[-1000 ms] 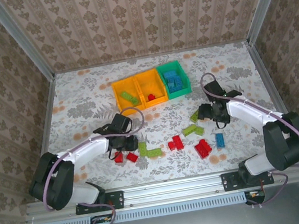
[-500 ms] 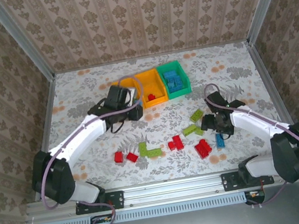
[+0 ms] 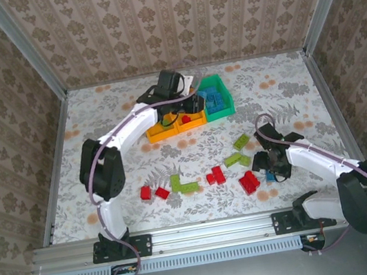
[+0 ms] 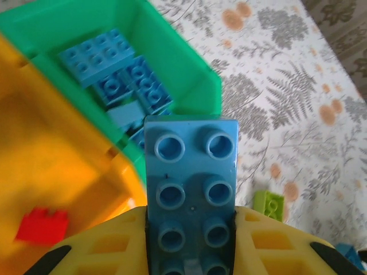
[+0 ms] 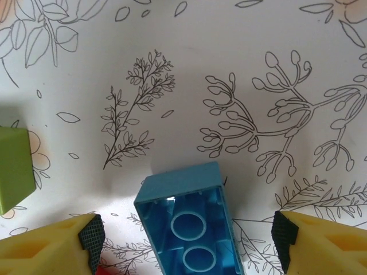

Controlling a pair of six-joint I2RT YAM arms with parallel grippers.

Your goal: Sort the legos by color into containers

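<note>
My left gripper (image 4: 190, 229) is shut on a blue lego (image 4: 190, 189) and hangs over the wall between the middle orange container (image 4: 57, 149) and the green container (image 4: 189, 63), which holds several blue legos (image 4: 114, 69). A red lego (image 4: 41, 224) lies in the orange one. From above, the left gripper (image 3: 192, 101) is at the containers. My right gripper (image 5: 186, 240) is open, low over the table. An upside-down blue lego (image 5: 192, 229) lies between its pads (image 5: 89, 238), apart from both. The right gripper (image 3: 272, 165) is near the front right.
Loose legos lie across the front of the table: red ones (image 3: 146, 193) (image 3: 215, 176) (image 3: 249, 182), lime ones (image 3: 184, 185) (image 3: 232, 160) (image 3: 241, 141). A lime lego (image 5: 14, 169) lies just left of my right gripper. The left orange container (image 3: 157, 133) sits under my left arm.
My left arm has swung from the loose legos up to the containers, carrying the blue lego. My right gripper has moved forward and down over the blue lego, its jaws narrowing slightly.
</note>
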